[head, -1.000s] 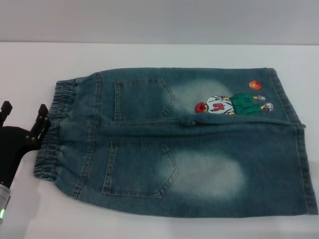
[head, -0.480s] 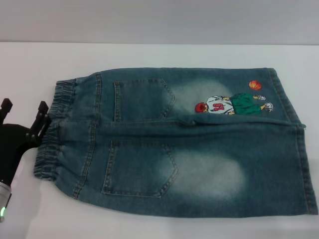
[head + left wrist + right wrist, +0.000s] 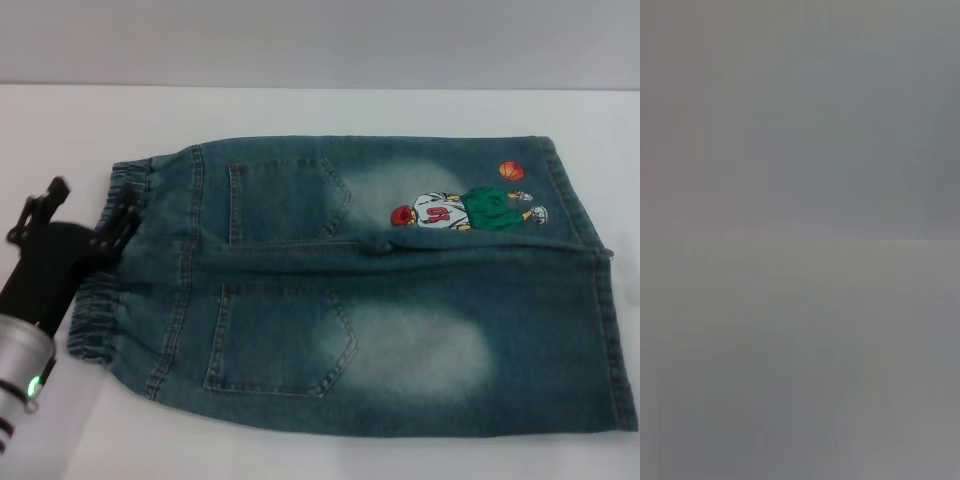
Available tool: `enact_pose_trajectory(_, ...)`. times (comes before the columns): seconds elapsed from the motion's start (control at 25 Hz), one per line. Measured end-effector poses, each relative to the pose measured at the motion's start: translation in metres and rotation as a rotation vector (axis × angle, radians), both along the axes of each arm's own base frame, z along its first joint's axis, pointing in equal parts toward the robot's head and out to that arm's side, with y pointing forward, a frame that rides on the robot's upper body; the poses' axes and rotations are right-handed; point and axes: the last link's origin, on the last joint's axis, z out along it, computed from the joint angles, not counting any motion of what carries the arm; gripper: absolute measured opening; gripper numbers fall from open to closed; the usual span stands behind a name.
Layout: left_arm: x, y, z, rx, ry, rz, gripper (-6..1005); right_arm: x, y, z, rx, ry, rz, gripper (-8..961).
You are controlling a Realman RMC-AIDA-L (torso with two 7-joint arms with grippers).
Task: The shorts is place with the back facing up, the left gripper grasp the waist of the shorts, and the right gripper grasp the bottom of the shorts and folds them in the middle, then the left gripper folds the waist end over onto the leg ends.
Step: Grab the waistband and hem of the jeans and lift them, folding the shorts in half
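The shorts (image 3: 370,285) lie flat, back up, on the white table (image 3: 300,110), waist of the shorts (image 3: 112,260) left, leg ends (image 3: 600,290) right. The left gripper (image 3: 90,205) hovers at the waistband, jaws spread, grasping nothing. Both wrist views show only grey.

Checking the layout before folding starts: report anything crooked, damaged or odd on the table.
Nothing is damaged. The shorts lie flat, back up, slightly askew, with a small pucker where the legs meet. The left gripper, fingers open, is at the waist. Both wrist views are blank grey.
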Motion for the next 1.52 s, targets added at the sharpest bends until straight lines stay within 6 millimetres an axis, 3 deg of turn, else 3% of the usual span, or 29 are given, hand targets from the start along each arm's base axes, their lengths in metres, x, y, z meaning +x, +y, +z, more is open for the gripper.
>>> enact_pose_trajectory(0.28,0.021,0.008,0.008,-0.059,-0.015,-0.041,815,-0.018,0.027,0.007,-0.181,0.063,-0.048,546)
enact_pose_trajectory(0.32,0.033,0.012,0.015,-0.072,-0.021,-0.047,815,-0.025,0.03,0.009,-0.198,0.062,-0.047,546)
enact_pose_trajectory(0.52,0.054,0.02,0.031,-0.124,-0.007,0.028,815,-0.061,0.047,0.025,-0.283,0.022,-0.078,547)
enact_pose_trajectory(0.68,0.059,0.024,0.035,-0.156,-0.002,0.068,814,-0.088,0.055,0.035,-0.385,-0.01,-0.134,547)
enact_pose_trajectory(0.76,0.071,0.03,0.04,-0.278,0.029,0.175,814,-0.094,0.06,0.043,-0.418,0.004,-0.187,547)
enact_pose_trajectory(0.96,0.073,0.034,0.041,-0.364,0.087,0.265,814,-0.095,0.068,0.059,-0.481,0.017,-0.292,547)
enact_pose_trajectory(1.32,0.065,0.038,0.05,-0.384,0.104,0.355,815,-0.098,0.074,0.077,-0.57,0.023,-0.318,546)
enact_pose_trajectory(1.52,0.065,0.044,0.051,-0.452,0.129,0.393,816,-0.099,0.082,0.073,-0.645,-0.008,-0.321,546)
